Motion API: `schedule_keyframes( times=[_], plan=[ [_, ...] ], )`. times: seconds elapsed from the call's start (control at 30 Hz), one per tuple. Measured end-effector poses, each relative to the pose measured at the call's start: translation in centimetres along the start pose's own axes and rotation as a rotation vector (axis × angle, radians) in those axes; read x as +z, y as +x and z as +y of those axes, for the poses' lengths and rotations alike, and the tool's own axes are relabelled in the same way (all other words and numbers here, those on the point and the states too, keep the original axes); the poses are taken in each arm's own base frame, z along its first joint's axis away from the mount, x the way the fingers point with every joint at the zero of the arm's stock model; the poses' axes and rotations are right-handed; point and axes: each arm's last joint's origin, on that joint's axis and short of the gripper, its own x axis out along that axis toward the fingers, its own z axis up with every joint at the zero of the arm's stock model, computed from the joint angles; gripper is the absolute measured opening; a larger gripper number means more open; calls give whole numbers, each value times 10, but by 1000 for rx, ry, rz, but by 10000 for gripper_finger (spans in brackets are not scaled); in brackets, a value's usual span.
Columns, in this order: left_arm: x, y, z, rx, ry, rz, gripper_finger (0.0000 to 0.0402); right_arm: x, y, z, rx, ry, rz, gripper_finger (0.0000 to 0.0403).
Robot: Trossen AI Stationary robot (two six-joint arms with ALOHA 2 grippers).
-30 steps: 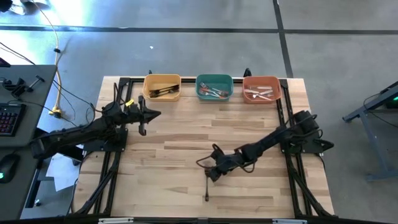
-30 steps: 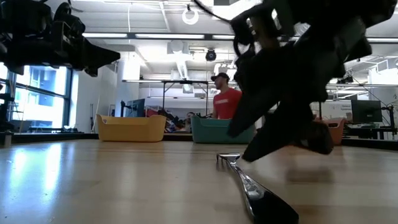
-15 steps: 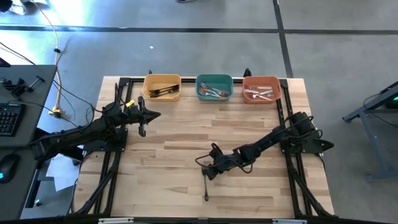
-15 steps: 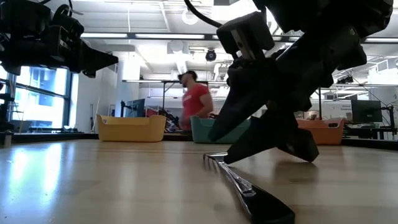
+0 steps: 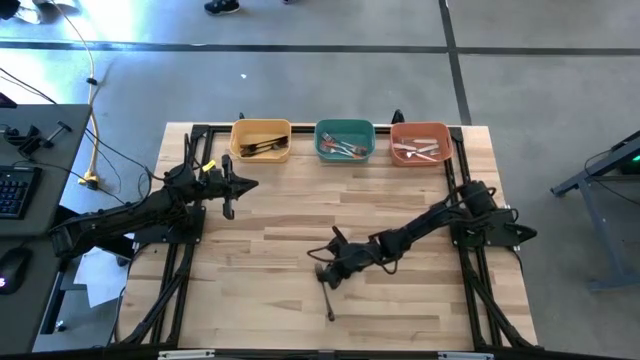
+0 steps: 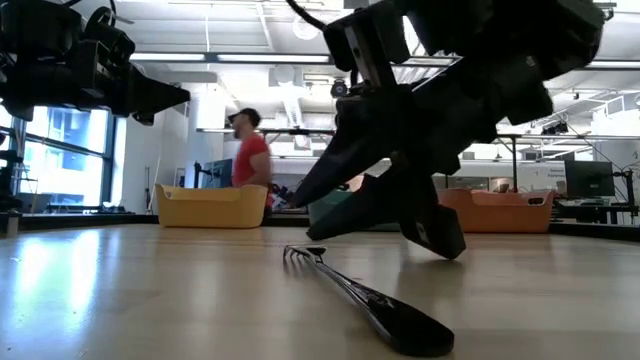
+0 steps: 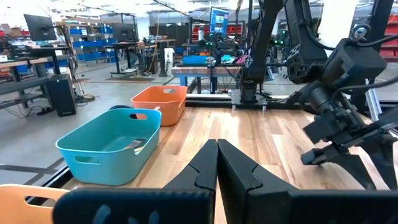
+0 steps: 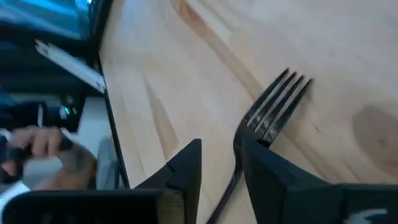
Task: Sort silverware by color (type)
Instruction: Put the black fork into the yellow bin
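One black-handled fork (image 5: pixel 327 295) lies flat on the table near its middle, tines (image 8: pixel 278 103) toward the far side. My right gripper (image 5: pixel 324 268) is low over the fork's head and open, with a finger (image 8: pixel 184 169) on each side of the neck. In the low view the right gripper (image 6: pixel 375 215) hangs slanting over the fork (image 6: pixel 355 295). My left gripper (image 5: pixel 229 190) hovers shut at the left, above the table and clear of everything. Other silverware lies in the three bins. My right gripper straddles the fork's neck (image 8: pixel 237 155) just behind the tines, coming slanting down from the table's right. The neck runs along the inner side of one finger (image 8: pixel 264 168); the other finger stands apart from it. The fork stays flat on the table.
Three bins stand in a row at the far edge: yellow (image 5: pixel 261 127), teal (image 5: pixel 345 127) and orange-red (image 5: pixel 420 128). A black frame (image 5: pixel 196 165) borders the table. A person in a red shirt (image 6: pixel 250 160) is in the room behind. Bare wood lies between the arms.
My right gripper has moved toward the table's left and lower over the fork. The fork's head has swung left with it, while the handle's near end has hardly shifted. The person behind has walked to the left.
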Motion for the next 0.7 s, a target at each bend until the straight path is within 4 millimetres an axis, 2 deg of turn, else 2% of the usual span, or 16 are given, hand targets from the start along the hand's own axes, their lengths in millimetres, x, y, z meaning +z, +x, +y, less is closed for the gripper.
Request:
schedule_keyframes(
  times=[0.1, 0.2, 0.37, 0.53, 0.7],
  plan=[
    [0, 0, 0, 0, -5, 0, 0, 9, 1, 10, -8, -67, 59, 112],
    [0, 0, 0, 0, -5, 0, 0, 18, 2, 30, -67, -190, 113, 116],
    [0, 0, 0, 0, -4, -2, 0, 29, -1, 54, -202, -395, 200, 80],
    [-1, 0, 0, 0, -7, 6, 0, 44, -3, 51, -219, -463, 208, 12],
    [-1, 0, 0, 0, -9, 12, 0, 53, -5, 44, -238, -476, 232, 12]
  ],
)
